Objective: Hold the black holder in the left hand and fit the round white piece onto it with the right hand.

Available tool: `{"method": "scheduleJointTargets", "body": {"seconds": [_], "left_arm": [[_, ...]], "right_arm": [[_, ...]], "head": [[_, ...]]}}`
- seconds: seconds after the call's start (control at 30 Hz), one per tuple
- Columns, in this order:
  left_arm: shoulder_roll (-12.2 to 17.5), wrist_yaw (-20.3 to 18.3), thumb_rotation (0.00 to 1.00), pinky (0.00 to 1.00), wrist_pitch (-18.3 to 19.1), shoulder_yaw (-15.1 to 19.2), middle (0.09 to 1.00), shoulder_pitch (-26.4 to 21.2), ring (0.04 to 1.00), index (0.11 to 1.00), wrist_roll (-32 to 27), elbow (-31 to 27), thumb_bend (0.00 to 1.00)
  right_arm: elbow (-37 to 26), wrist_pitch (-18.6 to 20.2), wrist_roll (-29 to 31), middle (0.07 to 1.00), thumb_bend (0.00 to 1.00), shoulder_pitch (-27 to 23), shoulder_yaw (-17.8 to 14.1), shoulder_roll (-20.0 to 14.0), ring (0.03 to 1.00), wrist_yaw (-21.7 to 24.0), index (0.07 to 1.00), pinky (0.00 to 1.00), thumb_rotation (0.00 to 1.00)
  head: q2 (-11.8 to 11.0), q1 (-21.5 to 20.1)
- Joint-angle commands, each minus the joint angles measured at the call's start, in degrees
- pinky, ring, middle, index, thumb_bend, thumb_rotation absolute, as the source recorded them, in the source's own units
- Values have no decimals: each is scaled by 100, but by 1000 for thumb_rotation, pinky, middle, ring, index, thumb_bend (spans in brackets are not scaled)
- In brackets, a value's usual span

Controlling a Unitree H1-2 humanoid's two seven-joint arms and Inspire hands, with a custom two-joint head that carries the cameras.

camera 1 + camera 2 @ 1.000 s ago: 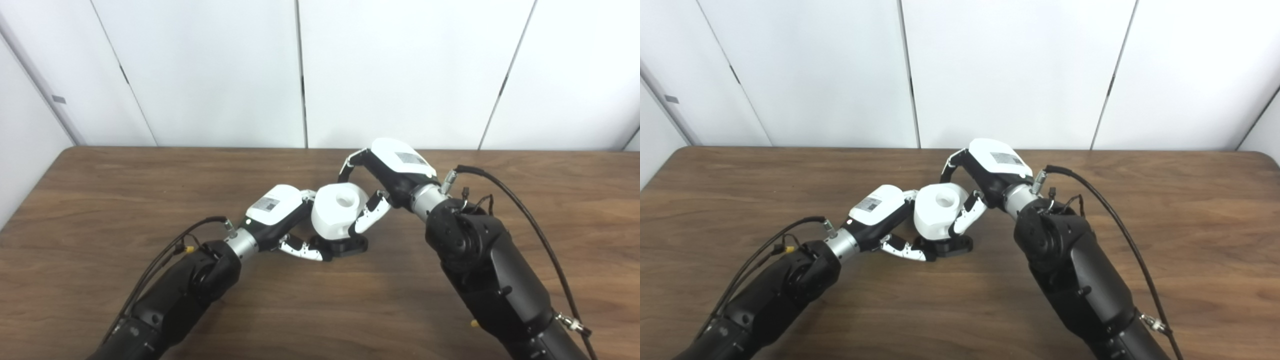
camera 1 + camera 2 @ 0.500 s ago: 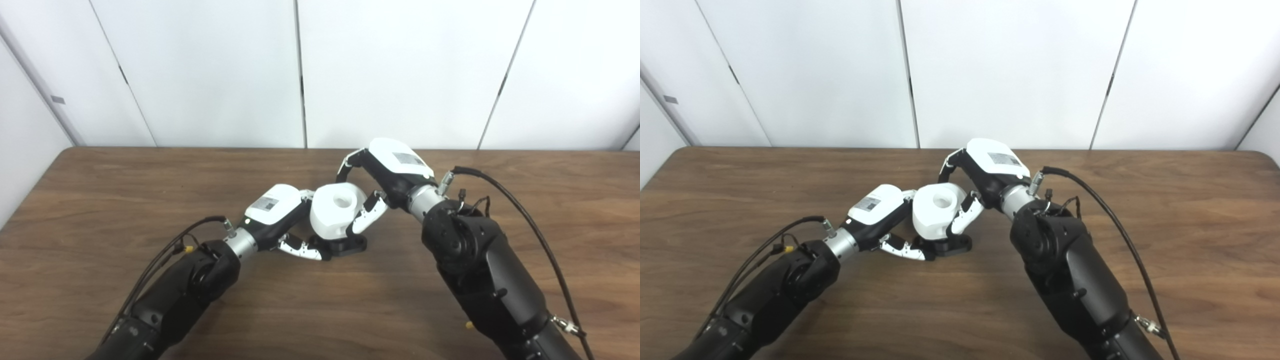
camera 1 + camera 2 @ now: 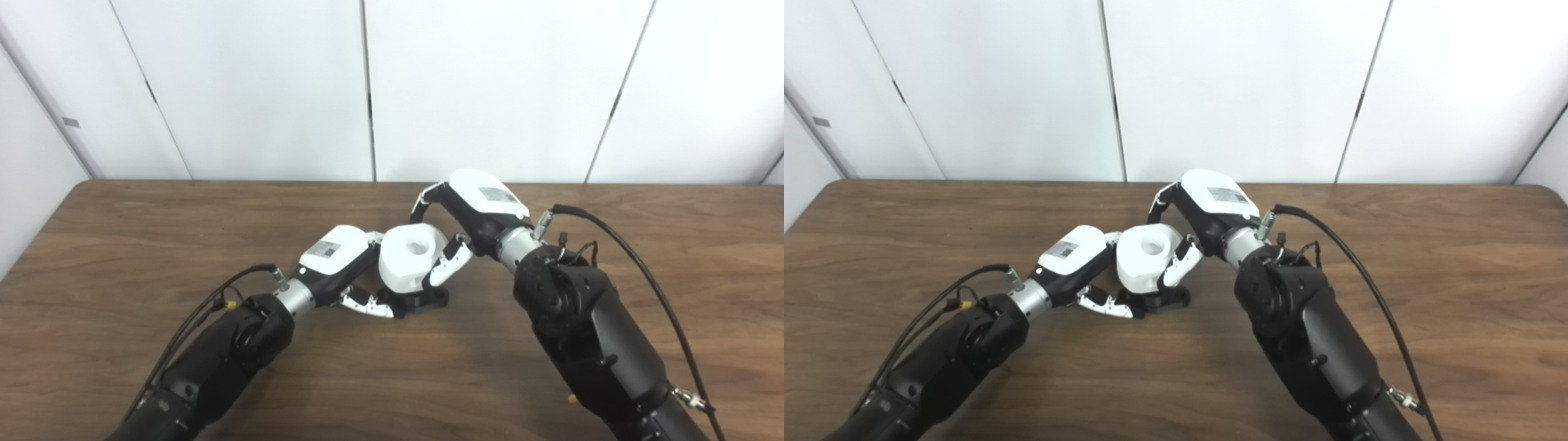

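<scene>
**mech_tom:** Left eye view had the white piece [image 3: 409, 257] sitting on top of the holder [image 3: 422, 299], mid-table [image 3: 122, 245], hole facing up. Looked a bit tilted to me, couldn't tell if it was fully seated.

**bolt_head:** Yeah. Right hand [image 3: 474, 211] was wrapped round the piece, fingers [image 3: 446, 269] curled on its near side and more over the back. Left hand [image 3: 334, 260] was closed low on the holder's left end, touching the piece too.

**mech_tom:** Risk I saw: push down while it's cocked and it jams, or the holder skids out of that low grip.

**bolt_head:** Compared with a second earlier, the right arm and the whole stack had crept slightly left. Grips looked unchanged.
</scene>
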Motion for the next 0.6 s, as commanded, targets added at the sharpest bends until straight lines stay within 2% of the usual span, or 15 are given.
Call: {"method": "scheduleJointTargets", "body": {"seconds": [0.0, 0.03, 0.07, 0.13, 0.27, 0.57], "left_arm": [[-34, -490, 83, 681, 248, -253, 817, 89, 824, 488, 435, 27, 518], [-30, -513, 84, 683, 278, -251, 818, 86, 824, 488, 421, 24, 518], [-28, -535, 216, 679, 303, -243, 814, 84, 820, 517, 394, 23, 804], [-33, -572, 289, 676, 335, -215, 813, 84, 818, 539, 320, 31, 960], [-44, -595, 306, 677, 439, -178, 813, 103, 816, 548, 292, 16, 1000], [-25, -608, 307, 656, 445, -119, 801, 101, 809, 558, 160, 65, 1000]], "right_arm": [[20, -86, 139, 751, 520, -4, 310, 265, 827, 329, 481, 834, 132], [26, -92, 140, 751, 520, -10, 314, 260, 826, 331, 481, 833, 132], [31, -98, 147, 752, 520, -15, 314, 255, 827, 328, 481, 832, 132], [35, -103, 157, 752, 520, -20, 310, 248, 827, 324, 481, 825, 132], [46, -140, 211, 752, 520, -20, 294, 221, 821, 294, 481, 807, 132], [76, -167, 219, 750, 520, -74, 341, 99, 814, 410, 482, 807, 134]], "head": [[7, -5], [7, -5], [11, -6], [11, -6], [13, -4], [13, -4]]}}
